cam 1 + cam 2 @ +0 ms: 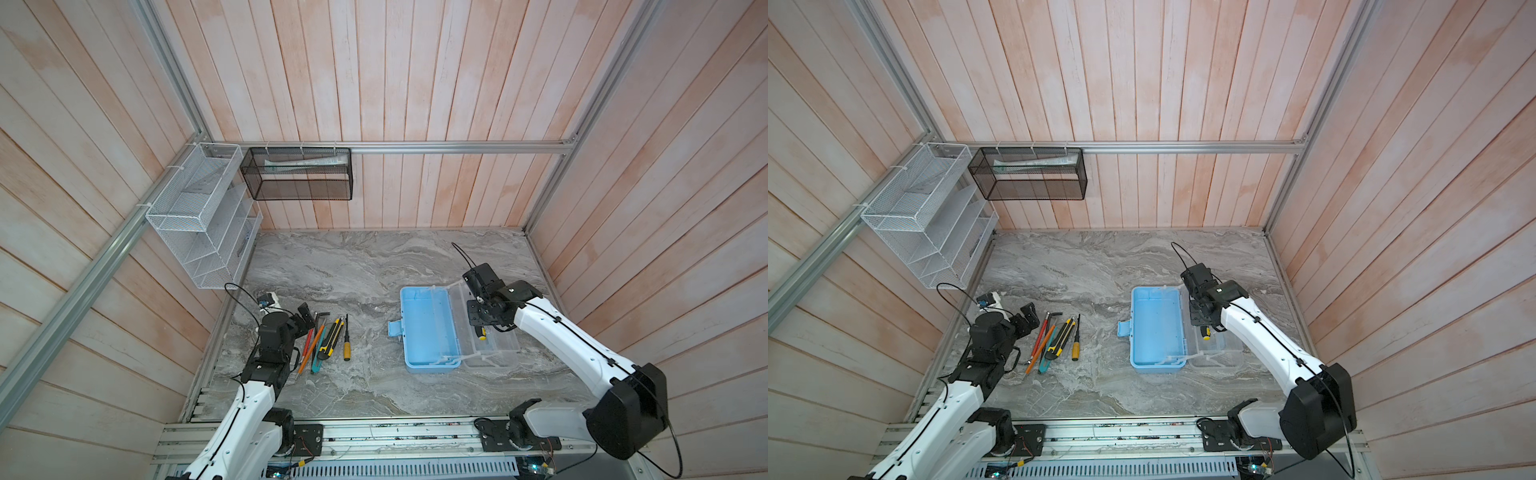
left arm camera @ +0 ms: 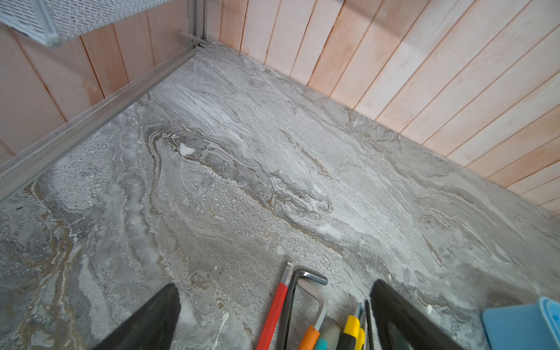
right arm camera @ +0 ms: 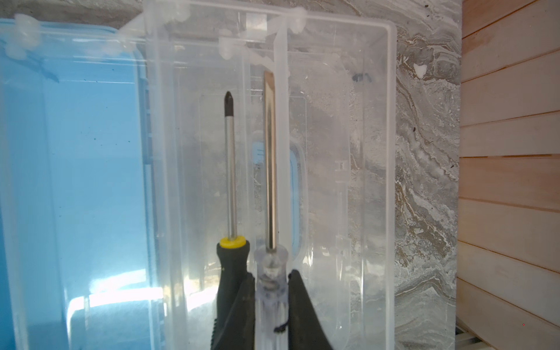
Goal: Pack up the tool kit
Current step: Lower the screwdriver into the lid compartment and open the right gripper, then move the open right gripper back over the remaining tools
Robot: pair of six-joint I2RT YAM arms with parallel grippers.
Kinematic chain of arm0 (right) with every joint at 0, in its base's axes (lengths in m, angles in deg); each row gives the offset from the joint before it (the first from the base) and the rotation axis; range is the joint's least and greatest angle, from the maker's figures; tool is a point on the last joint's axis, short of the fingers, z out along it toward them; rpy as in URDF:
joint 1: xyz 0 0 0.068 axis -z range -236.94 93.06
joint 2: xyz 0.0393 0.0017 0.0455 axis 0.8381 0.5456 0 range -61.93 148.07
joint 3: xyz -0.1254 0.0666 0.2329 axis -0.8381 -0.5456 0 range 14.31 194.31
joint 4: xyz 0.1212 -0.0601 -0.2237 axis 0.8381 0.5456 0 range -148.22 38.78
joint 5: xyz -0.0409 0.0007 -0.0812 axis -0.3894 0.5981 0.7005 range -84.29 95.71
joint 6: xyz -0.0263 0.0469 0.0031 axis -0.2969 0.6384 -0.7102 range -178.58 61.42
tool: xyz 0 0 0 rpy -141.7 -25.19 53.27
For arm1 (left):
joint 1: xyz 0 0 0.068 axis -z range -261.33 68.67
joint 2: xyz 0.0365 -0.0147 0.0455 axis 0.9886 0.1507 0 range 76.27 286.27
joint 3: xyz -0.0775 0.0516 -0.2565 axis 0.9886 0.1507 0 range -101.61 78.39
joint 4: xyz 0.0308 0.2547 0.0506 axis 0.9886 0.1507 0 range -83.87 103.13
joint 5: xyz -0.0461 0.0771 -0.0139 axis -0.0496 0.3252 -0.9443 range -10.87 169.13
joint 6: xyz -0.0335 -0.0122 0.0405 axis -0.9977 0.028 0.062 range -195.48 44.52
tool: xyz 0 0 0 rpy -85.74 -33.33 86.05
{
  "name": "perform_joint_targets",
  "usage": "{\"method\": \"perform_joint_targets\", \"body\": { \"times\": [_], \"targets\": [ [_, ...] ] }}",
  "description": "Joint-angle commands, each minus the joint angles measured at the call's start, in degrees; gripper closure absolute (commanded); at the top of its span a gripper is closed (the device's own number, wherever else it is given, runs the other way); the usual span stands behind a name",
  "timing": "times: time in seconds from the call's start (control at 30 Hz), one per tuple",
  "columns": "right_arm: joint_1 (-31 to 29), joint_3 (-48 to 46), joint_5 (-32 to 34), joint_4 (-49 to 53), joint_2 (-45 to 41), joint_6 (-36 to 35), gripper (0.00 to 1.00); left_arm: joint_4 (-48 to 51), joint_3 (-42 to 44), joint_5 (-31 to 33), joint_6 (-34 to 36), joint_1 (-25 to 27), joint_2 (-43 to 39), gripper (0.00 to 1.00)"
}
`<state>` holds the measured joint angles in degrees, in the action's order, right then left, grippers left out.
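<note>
Below right claw (image 3: 271, 277): tool kit (image 1: 1156, 328) open on desk (image 1: 353, 266); see-through lid (image 3: 363, 151) directly under claw, blue base (image 1: 428, 328) alongside. Lid holds yellow-black screwdriver (image 3: 231, 181), just beside claw finger. Right claw clenched on clear-handled screwdriver (image 3: 270, 151), shown in wrist view only; top views hide it. Left claw (image 2: 272, 321) released, wide; red pencil (image 2: 274, 312), hex key (image 2: 306, 281) on desk well below fingers.

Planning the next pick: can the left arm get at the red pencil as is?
Probably yes: the left gripper is open with the red pencil lying uncovered on the desk below its jaws. The hex key beside it could get caught too.
</note>
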<state>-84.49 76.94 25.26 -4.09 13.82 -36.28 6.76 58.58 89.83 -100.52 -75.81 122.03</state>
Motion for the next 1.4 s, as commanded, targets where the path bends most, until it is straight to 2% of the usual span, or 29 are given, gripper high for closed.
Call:
{"method": "perform_joint_targets", "body": {
  "times": [0.0, 0.13, 0.23, 0.3, 0.4, 0.47, 0.53, 0.63, 0.73, 0.97, 1.13, 1.37],
  "targets": [
    [0.22, 1.84, -1.27, 1.94, 0.46, 0.15, 0.77, -0.45, 0.47, -0.57, 0.41, -0.31, 0.12, 0.00],
    [0.23, 4.02, -0.35, 3.08, -0.32, -0.06, 0.66, -0.48, 0.43, -0.56, 0.38, -0.32, 0.08, 0.00],
    [0.17, 5.87, -0.08, 3.38, -0.86, -0.33, 0.66, -0.45, 0.50, -0.59, 0.36, -0.35, -0.04, 0.00],
    [-0.47, 7.66, -2.16, 2.54, -1.48, -0.51, 0.65, -0.45, 0.55, -0.55, 0.38, -0.38, -0.03, 0.00],
    [-6.22, 8.04, -5.14, -4.88, -3.96, 0.37, 0.63, -0.50, 0.55, -0.59, 0.37, -0.42, 0.00, 0.00],
    [-13.04, 6.62, -6.42, -12.77, -4.65, 1.84, 0.61, -0.47, 0.54, -0.58, 0.39, -0.41, -0.05, 0.00],
    [-18.49, 5.60, -7.81, -19.15, -3.37, 3.75, 0.64, -0.46, 0.55, -0.59, 0.37, -0.36, -0.03, 0.00],
    [-25.25, 4.51, -7.38, -26.12, 0.64, 7.66, 0.62, -0.36, 0.53, -0.52, 0.33, -0.37, -0.13, 0.00],
    [-28.97, 4.52, -8.01, -29.69, 7.13, 11.53, 0.61, -0.37, 0.73, -0.44, 0.31, -0.44, -0.48, 0.00],
    [-35.91, 17.65, -7.13, -21.85, 27.34, 14.59, 0.59, -0.29, 0.69, -0.39, 0.12, -0.64, -0.64, 0.00],
    [-37.80, 23.97, -11.47, -21.19, 36.90, 15.66, 0.56, -0.34, 0.97, -0.63, 0.15, -0.81, -0.98, 0.00],
    [-38.44, 27.35, -14.81, -24.53, 42.75, 16.67, 0.53, -0.30, 0.94, -0.76, 0.15, -0.90, -1.02, 0.00]
  ]
}}
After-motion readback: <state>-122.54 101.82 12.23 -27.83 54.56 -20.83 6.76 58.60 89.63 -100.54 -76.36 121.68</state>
